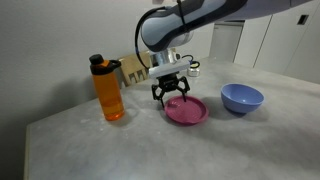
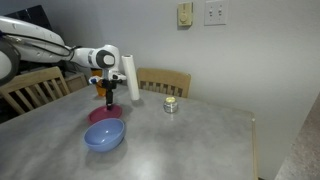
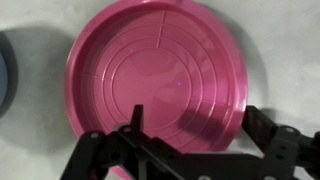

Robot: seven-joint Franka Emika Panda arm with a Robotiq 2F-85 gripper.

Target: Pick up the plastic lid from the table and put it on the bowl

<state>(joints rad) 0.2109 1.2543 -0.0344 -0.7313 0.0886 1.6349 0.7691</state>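
Observation:
The magenta-pink plastic lid (image 1: 186,110) lies flat on the grey table (image 1: 150,145), next to the periwinkle-blue bowl (image 1: 242,98). In an exterior view the lid (image 2: 102,116) shows just behind the bowl (image 2: 104,134). My gripper (image 1: 172,93) is open and points down over the lid's edge on the side away from the bowl. In the wrist view the lid (image 3: 160,75) fills the frame and the two fingers (image 3: 200,128) straddle its near rim, one finger over the disc and one outside it. The bowl's edge (image 3: 4,85) shows at the far left.
An orange bottle with a black cap (image 1: 108,88) stands close to the gripper. A small metal tin (image 2: 171,104) sits farther off on the table. Wooden chairs (image 2: 165,80) stand behind the table against the wall.

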